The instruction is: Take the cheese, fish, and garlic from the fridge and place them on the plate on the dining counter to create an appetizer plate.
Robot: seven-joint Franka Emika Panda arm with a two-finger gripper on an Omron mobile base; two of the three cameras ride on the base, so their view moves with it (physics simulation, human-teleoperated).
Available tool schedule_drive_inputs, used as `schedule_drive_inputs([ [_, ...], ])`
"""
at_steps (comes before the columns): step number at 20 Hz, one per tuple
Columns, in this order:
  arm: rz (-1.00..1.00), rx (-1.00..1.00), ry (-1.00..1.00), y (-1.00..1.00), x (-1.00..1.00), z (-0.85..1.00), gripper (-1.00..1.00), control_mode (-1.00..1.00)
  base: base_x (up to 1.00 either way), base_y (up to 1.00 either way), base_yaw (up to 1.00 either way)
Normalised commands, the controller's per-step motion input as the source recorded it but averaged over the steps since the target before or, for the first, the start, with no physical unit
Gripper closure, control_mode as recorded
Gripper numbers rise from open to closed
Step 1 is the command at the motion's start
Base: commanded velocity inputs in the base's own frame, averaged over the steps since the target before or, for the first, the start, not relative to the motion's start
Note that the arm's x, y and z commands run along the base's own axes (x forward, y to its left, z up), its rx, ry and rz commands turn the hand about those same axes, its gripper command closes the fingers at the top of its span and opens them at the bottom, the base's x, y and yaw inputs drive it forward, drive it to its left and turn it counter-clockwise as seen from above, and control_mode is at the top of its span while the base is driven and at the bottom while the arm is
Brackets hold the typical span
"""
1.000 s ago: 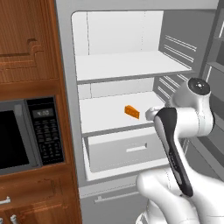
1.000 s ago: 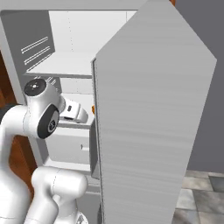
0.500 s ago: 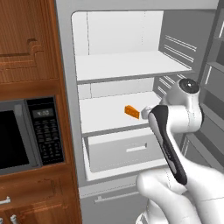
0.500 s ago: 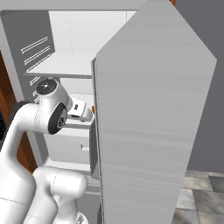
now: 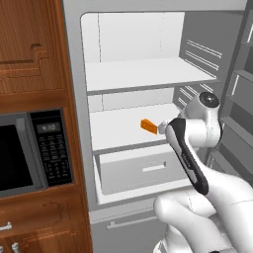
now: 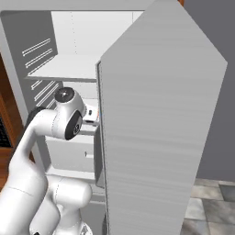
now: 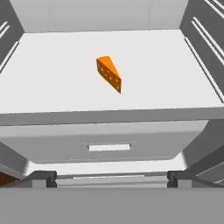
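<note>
Orange cheese [image 7: 109,73] lies on the fridge [image 5: 148,74] shelf, straight ahead of the gripper [image 7: 111,177]. Its long axis runs diagonally; the gripper's jaws stand wide, holding nothing.

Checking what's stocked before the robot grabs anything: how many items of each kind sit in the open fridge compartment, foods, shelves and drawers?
Cheese: 1, an orange wedge on the lower shelf
Shelves: 2, upper shelf and lower shelf
Drawer: 1, white, under the lower shelf
Total: 4

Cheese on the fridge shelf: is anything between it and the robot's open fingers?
No. In the hand view, bare white shelf lies between the cheese and the gripper, with the drawer below.
</note>
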Motion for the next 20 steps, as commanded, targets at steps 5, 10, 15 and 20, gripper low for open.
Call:
schedule_drive_inputs([
  [5,0.04,0.00,0.00,0.00,0.49,-0.21,-1.00,-1.00,0.00,0.00,0.00],
  [10,0.04,0.00,-0.01,0.00,0.45,-0.28,-1.00,-1.00,0.00,0.00,0.00],
  [15,0.04,0.00,0.00,0.00,0.49,-0.17,-1.00,-1.00,0.00,0.00,0.00],
  [20,0.04,0.00,0.00,0.00,0.52,-0.10,-1.00,-1.00,0.00,0.00,0.00],
])
